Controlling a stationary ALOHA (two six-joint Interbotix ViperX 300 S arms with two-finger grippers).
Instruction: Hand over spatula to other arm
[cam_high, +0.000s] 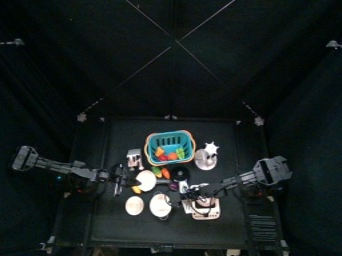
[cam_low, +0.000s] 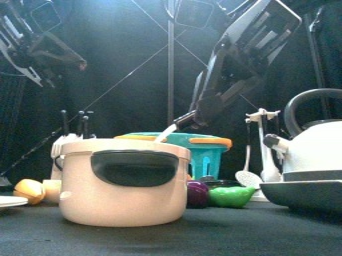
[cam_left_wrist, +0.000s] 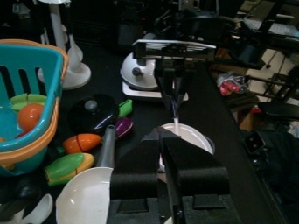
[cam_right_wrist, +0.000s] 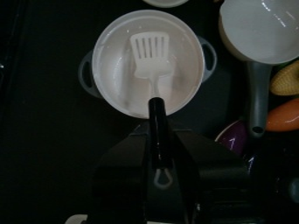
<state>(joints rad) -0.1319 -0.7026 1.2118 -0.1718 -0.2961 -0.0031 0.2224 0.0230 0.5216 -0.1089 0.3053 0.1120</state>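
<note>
I am gripping the small slotted spatula (cam_right_wrist: 149, 54), white at its flat blade and dark along its slim handle, in my right gripper (cam_right_wrist: 156, 129). Both black jaws are pressing in on the handle from either side. The blade is slanting down over the open mouth of the round white pot with two small side handles (cam_right_wrist: 107, 74), inside the ring of its rim. I cannot tell whether the blade is touching the bottom. In the front view the same pot (cam_low: 80, 195) is standing near and large, cream-coloured with a dark oval patch on its side, and my right arm is slanting down toward it from the upper right.

My left gripper (cam_left_wrist: 172, 164) is hovering near the pot on the opposite side, pointing toward my right gripper (cam_left_wrist: 173, 54) and the spatula's thin handle (cam_left_wrist: 176, 109) hanging beneath it. Its jaws are standing slightly parted, with nothing between them, and they are apart from the spatula.

Around the pot, a teal plastic basket (cam_left_wrist: 35, 66) is holding coloured toy pieces, a white kettle with a dark arched handle (cam_low: 314, 150) is sitting at the table's right side, and a white round bowl (cam_right_wrist: 263, 31) is lying just beside the pot. A pale pan with a grey handle (cam_left_wrist: 87, 197) is lying near my left jaws.
</note>
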